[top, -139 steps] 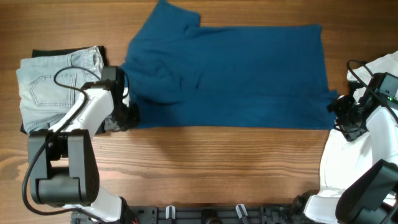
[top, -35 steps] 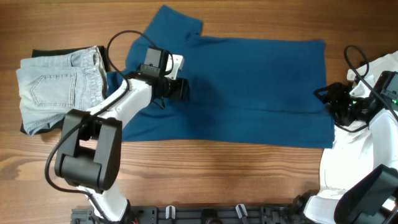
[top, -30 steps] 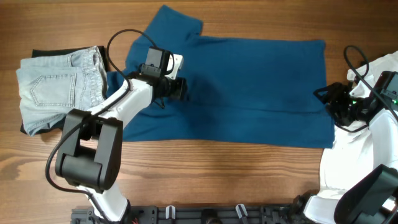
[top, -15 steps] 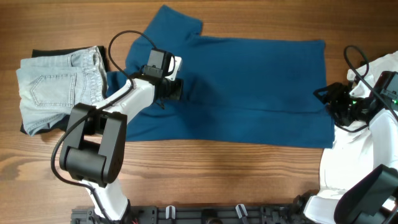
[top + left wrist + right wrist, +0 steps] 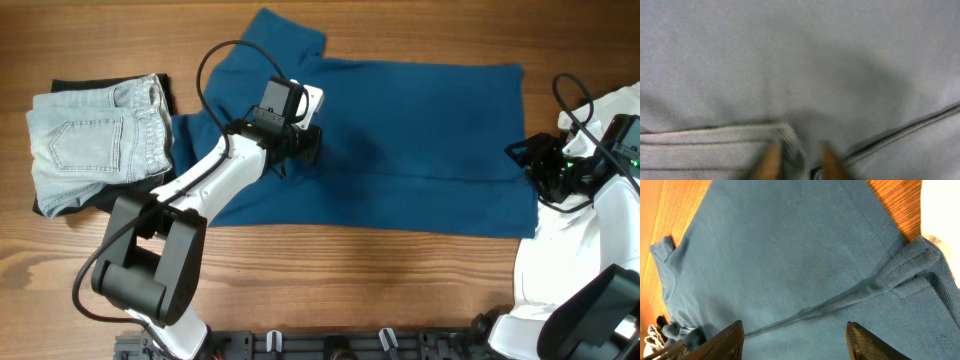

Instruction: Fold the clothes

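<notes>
We had the left pincer [image 5: 312, 148] raised over the dark blue polo shirt [image 5: 420, 140], flat mid-surface [image 5: 350, 285], probably chasing a fold edge; its grip was too blurry to call. The right pincer [image 5: 800, 341] hung spread over the hem, ready to help, we guessed.

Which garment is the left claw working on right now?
The large dark blue polo shirt spread flat mid-table; the left claw sits over it. The folded pale denim lies further left.

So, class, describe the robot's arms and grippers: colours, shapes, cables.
The left arm and right arm have smooth white shells with black joints. The left gripper and right gripper are black. Thin black cables loop over each arm. The right fingers are dark wedges.
</notes>
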Motion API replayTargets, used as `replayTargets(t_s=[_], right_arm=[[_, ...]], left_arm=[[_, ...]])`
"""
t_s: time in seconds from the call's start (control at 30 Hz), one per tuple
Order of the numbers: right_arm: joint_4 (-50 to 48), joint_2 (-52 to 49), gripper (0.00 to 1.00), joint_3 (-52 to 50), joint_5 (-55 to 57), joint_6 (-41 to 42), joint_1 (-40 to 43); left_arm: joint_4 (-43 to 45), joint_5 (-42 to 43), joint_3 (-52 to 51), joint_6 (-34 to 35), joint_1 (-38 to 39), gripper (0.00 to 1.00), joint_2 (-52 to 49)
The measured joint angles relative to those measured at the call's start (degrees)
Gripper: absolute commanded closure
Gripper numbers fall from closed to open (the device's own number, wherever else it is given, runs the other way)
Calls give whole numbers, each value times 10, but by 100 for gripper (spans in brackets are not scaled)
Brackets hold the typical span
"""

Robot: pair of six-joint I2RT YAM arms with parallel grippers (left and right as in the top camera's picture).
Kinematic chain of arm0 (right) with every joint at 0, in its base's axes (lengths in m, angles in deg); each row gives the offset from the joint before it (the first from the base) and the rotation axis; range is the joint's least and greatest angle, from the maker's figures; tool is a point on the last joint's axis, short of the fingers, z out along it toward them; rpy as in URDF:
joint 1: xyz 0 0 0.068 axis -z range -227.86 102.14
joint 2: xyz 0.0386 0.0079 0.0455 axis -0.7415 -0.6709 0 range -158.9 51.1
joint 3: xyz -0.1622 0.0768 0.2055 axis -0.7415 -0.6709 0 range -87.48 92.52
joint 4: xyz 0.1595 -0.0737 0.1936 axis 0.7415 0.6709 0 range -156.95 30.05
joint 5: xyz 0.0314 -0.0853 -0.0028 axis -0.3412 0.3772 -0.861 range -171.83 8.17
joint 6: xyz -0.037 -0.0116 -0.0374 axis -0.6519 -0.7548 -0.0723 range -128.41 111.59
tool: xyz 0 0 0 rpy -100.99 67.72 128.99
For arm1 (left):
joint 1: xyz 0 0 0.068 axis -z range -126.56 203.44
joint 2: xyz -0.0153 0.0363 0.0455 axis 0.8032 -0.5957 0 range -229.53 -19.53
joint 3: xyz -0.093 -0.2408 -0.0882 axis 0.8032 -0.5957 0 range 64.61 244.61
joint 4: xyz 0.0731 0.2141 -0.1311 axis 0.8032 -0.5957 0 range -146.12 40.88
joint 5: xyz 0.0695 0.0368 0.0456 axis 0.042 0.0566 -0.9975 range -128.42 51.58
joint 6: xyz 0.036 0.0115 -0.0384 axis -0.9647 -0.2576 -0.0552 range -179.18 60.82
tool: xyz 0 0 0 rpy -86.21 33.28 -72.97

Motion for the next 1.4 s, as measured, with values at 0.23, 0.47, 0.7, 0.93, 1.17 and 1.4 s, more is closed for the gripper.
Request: replayTargets(t_s=[0.23,0.47,0.7,0.93,1.17,1.4], right_arm=[[-6,0,35,0,0,0,0],[23,0,25,1,13,-6,-25],[105,0,14,-14,135,37,-33],[80,-17,13,-50,155,66,35],[65,-32,13,-53,155,72,41],[61,-32,13,-53,155,72,41]], left_arm=[[-19,-60,8,2,-5,27,1],[-123,-47,109,17,-104,27,25],[-415,-10,124,45,-207,31,35],[-508,-3,74,102,-291,37,35],[-413,-3,-54,148,-357,42,35],[-303,2,-125,166,-376,96,49]])
